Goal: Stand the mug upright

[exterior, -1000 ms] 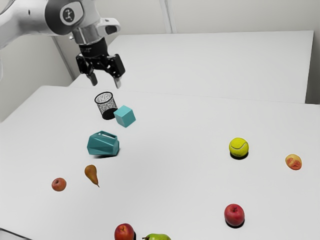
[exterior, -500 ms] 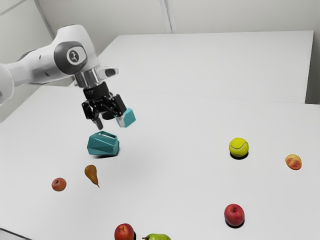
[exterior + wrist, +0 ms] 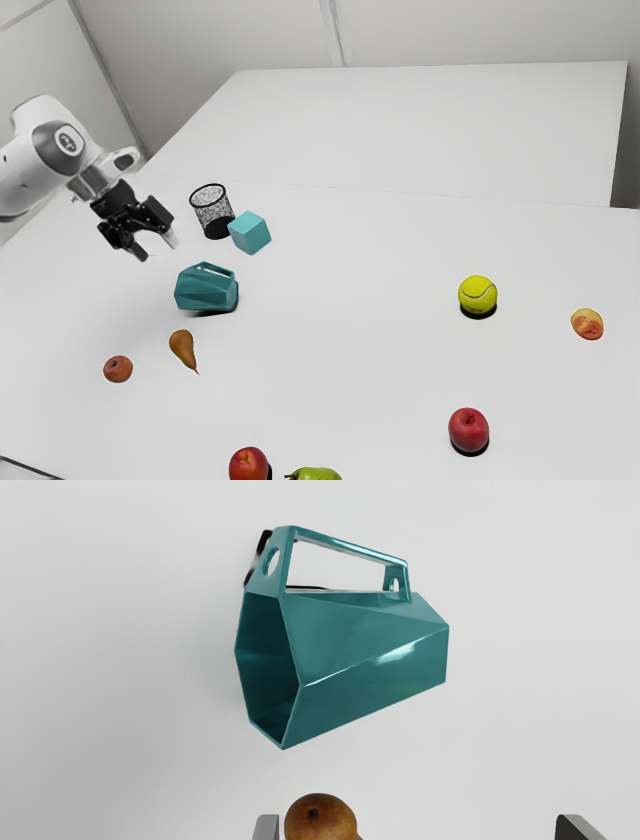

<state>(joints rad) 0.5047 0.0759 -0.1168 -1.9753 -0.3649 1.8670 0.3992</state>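
And there's your mug (image 3: 370, 655), lying on its side on the surface (image 3: 350, 270), teal all over and wonderfully angular! Look at that body in the wrist view: big flat facets meeting in crisp, straight edges, wide at the mouth and narrowing toward the base. The mouth is a many-cornered opening, no round rim here, and you can see right into it, where the inside drops to a deep, dark teal. Bright glints run along one slanted ridge and along the handle, so the finish reads glossy. That handle is a long, straight-sided frame along the body, with a rounded hole through each end piece, and you can look clean through its middle.

Your hand (image 3: 156, 245) is up above the surface, fingers spread wide, nothing gripped, the mug out ahead of them. In the exterior view the mug sits between the turquoise cube (image 3: 250, 232) and the brown pear (image 3: 183, 346), apart from both, with the black mesh holder (image 3: 211, 208) just beside the cube.
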